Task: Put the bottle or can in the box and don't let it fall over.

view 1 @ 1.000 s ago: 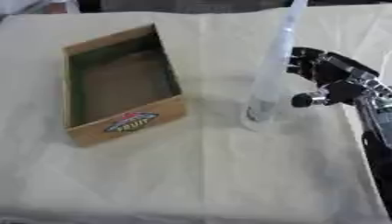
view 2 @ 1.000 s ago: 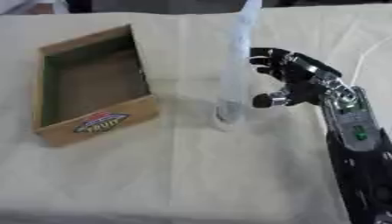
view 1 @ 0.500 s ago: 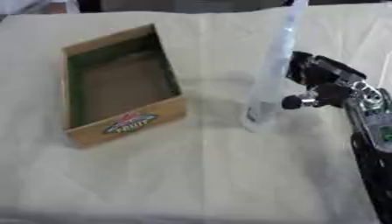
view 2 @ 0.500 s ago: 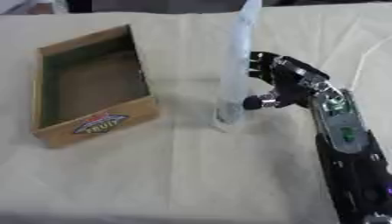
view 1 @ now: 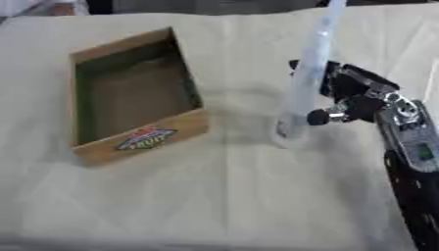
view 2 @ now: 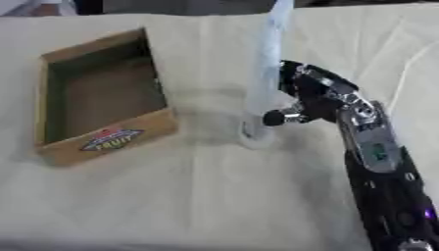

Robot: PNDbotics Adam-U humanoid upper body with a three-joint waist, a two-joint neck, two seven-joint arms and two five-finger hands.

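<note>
Cream cloth (view 1: 214,196) covers the whole table, creased in soft folds, with dark floor showing along the far edge.

On the right side the right hand (view 2: 322,100) comes in on a black and silver arm (view 2: 381,186) that runs up from the lower right corner. Its fingers (view 2: 296,73) are curled toward the bottle (view 2: 264,68), and the thumb (view 2: 279,116) juts out to the left with its round black tip against the lower part of the bottle. The fingers reach the bottle's right side higher up, so the hand is cupped on the bottle from the right, fingers above and thumb below. Whether the far fingers wrap round behind it cannot be made out.

That bottle is tall, slim and clear with a pale blue tint. It stands upright on the cloth, leaning a little in the picture, its top running out past the upper edge. Its base rests on the cloth just left of the thumb, outside the box.

Left of the bottle, well apart from it, lies the box (view 1: 85,98), an open tray of brown card with a dark inside. Its near short wall bears a coloured oval label (view 1: 146,138). No left hand shows in either view.
</note>
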